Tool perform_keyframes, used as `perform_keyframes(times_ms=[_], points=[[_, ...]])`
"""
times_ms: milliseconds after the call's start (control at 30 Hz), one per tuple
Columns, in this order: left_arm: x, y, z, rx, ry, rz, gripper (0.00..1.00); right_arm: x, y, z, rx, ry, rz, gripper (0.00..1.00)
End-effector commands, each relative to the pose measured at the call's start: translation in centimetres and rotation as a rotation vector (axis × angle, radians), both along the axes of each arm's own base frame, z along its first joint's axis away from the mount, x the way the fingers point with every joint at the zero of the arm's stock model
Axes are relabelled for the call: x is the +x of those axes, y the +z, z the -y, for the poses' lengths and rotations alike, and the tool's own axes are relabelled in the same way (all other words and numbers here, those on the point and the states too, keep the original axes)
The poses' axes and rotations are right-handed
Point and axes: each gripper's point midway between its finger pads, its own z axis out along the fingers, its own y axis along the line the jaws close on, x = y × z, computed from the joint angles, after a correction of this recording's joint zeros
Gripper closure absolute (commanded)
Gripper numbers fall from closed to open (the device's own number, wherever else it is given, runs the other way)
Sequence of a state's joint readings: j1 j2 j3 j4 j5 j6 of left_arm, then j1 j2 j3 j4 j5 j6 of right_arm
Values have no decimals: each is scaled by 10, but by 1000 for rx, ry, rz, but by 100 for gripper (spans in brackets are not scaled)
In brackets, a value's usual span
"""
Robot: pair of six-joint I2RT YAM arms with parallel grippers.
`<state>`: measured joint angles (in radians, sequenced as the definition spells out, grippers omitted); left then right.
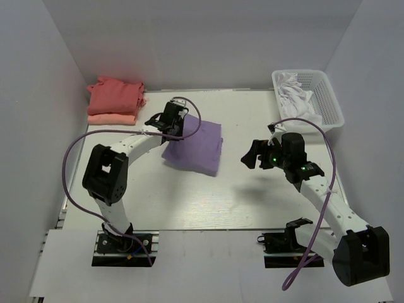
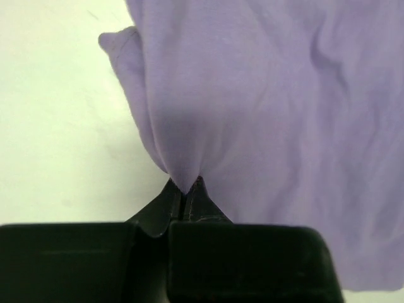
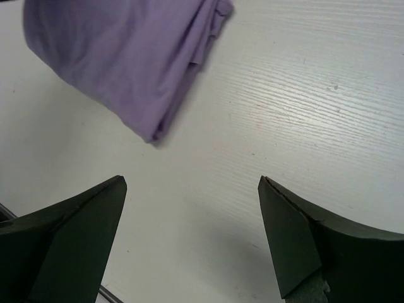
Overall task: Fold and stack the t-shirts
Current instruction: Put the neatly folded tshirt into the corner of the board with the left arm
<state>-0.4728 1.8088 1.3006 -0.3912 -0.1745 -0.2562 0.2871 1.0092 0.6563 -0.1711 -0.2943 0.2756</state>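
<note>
The folded lavender-purple t-shirt (image 1: 197, 148) lies mid-table. My left gripper (image 1: 172, 130) is shut on its left edge; in the left wrist view the cloth (image 2: 265, 107) is pinched into a point between the closed tips (image 2: 185, 189) and pulled taut. The coral-red t-shirt (image 1: 115, 95) lies folded on the paler salmon-pink t-shirt (image 1: 111, 118) at the back left. My right gripper (image 1: 254, 154) is open and empty, hovering to the right of the purple shirt; its wrist view shows the shirt's folded corner (image 3: 126, 57) beyond the spread fingers (image 3: 189, 208).
A white basket (image 1: 329, 101) holding white cloth (image 1: 295, 92) stands at the back right. White walls enclose the table on the left, back and right. The near table edge runs in front of the arm bases.
</note>
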Motion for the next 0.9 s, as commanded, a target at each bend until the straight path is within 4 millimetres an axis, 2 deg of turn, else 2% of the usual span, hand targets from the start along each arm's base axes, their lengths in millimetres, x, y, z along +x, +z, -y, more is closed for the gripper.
perform_keyframes(times_ms=[0, 67, 167, 400, 433, 500, 533, 567, 600, 633, 667, 700, 767, 800, 833, 867], points=[[25, 62, -35, 176, 25, 206, 100, 6, 1, 7, -27, -24, 32, 9], [35, 76, -45, 211, 28, 238, 100, 8, 1, 8, -33, -30, 27, 9], [55, 112, -51, 239, -1, 324, 100, 10, -2, 10, -44, -42, 20, 9], [100, 153, -91, 366, 6, 402, 100, 17, -5, 16, -79, -77, 7, 9], [105, 168, -96, 371, 15, 437, 100, 19, -6, 17, -86, -88, 5, 9], [116, 168, -113, 416, 19, 432, 100, 24, -5, 17, -92, -93, 4, 9], [123, 180, -117, 414, 25, 461, 100, 24, -7, 18, -94, -100, -12, 9], [127, 183, -121, 419, 19, 468, 100, 25, -11, 17, -96, -105, -30, 9], [136, 177, -133, 443, 17, 454, 100, 28, -8, 16, -97, -103, -27, 9], [143, 190, -140, 450, 31, 480, 100, 29, -11, 17, -101, -107, -39, 9], [150, 193, -144, 454, 28, 489, 100, 32, -11, 17, -100, -116, -41, 9], [157, 194, -156, 465, 47, 490, 100, 33, -14, 16, -103, -116, -54, 9], [181, 196, -162, 478, 53, 514, 100, 38, -15, 14, -97, -123, -53, 9], [189, 196, -165, 483, 49, 513, 100, 41, -24, 14, -98, -130, -84, 9], [200, 227, -170, 469, 71, 578, 100, 47, -18, 11, -89, -132, -77, 9], [212, 205, -167, 481, 41, 533, 100, 49, -23, 10, -91, -130, -97, 9]])
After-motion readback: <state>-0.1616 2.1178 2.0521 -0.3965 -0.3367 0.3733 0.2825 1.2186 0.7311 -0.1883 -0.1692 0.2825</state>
